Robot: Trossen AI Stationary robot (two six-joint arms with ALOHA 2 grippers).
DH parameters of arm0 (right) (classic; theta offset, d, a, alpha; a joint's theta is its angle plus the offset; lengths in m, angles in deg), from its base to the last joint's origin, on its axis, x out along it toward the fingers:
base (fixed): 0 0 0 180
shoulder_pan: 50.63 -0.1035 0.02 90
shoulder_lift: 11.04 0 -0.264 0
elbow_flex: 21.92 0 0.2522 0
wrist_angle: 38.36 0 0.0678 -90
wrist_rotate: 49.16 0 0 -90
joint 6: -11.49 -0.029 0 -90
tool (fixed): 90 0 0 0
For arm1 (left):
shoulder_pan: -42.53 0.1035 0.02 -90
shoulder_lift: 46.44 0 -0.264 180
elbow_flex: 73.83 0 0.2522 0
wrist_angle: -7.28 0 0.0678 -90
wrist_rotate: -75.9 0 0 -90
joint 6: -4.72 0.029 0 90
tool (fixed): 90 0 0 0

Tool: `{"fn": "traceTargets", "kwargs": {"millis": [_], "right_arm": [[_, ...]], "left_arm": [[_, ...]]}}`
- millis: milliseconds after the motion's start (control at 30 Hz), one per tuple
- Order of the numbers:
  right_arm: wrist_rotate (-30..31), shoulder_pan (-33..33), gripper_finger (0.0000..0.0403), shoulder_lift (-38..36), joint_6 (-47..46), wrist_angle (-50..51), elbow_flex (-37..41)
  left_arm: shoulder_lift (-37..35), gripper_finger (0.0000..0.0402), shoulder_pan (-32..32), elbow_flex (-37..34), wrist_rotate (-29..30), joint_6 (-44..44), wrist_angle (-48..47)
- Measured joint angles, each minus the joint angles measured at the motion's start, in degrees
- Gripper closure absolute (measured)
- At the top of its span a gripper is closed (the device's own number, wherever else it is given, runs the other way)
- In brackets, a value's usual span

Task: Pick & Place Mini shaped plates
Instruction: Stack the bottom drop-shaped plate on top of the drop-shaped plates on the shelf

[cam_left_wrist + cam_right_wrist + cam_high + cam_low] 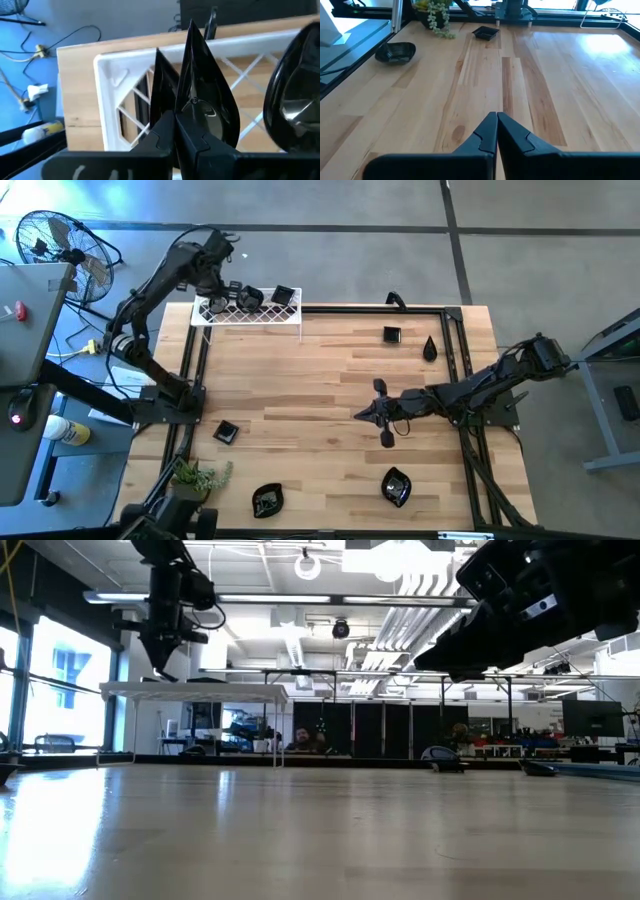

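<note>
We're holding the left gripper [175, 125] over the white rack [247, 313] at the table's [330, 410] far left corner, fingers pinched tight on a teardrop plate [200, 95] standing upright against the lattice, with other plates [283, 296] already sitting in the rack. We're hovering the right gripper [497, 125] low over mid-table, fingers pressed together, gripping nothing. Loose plates are lying scattered: a square one [391, 334] and a teardrop [430, 348] at the far right, another square [226, 431] near the left edge, and two leaf-like ones [396, 486] along the near side by the plant [195, 476].
</note>
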Motion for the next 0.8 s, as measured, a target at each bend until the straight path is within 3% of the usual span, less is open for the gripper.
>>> {"fn": "traceTargets", "kwargs": {"millis": [800], "right_arm": [[0.2,-0.2,0.0397,0.0,0.2,0.0,0.0]], "left_arm": [[0.8,0.0399,0.1,-0.1,1.8,-3.8,-2.4]]}}
